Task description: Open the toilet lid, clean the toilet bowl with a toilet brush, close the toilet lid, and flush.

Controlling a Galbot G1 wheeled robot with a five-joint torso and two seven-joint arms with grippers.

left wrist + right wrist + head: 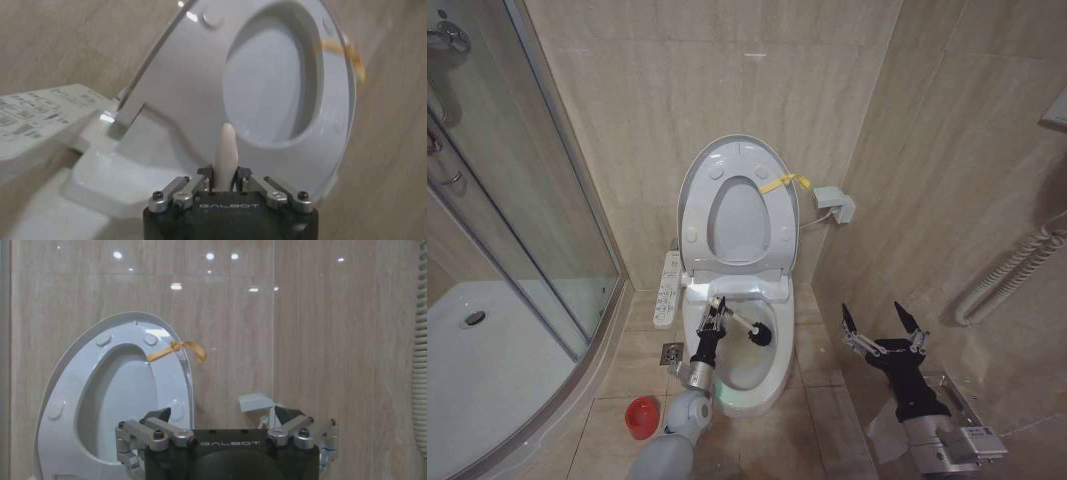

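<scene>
The toilet lid [739, 222] stands raised against the wall, with the ring seat [697, 200] up in front of it and a yellow ribbon [786, 183] at its edge. Below, the toilet bowl [749, 374] lies uncovered. My left gripper [715, 312] is over the bowl's back left, shut on the white handle of the toilet brush [743, 323], whose dark head [761, 335] sits inside the bowl. In the left wrist view the handle [227, 147] sticks out between the fingers of the left gripper [225, 180]. My right gripper [884, 325] hangs open to the right of the toilet, holding nothing.
A red holder cup [640, 417] stands on the floor left of the bowl. A white control panel [668, 289] flanks the seat. A glass shower enclosure [517, 220] fills the left. A white wall box [835, 204] and a coiled hose [1012, 272] are on the right.
</scene>
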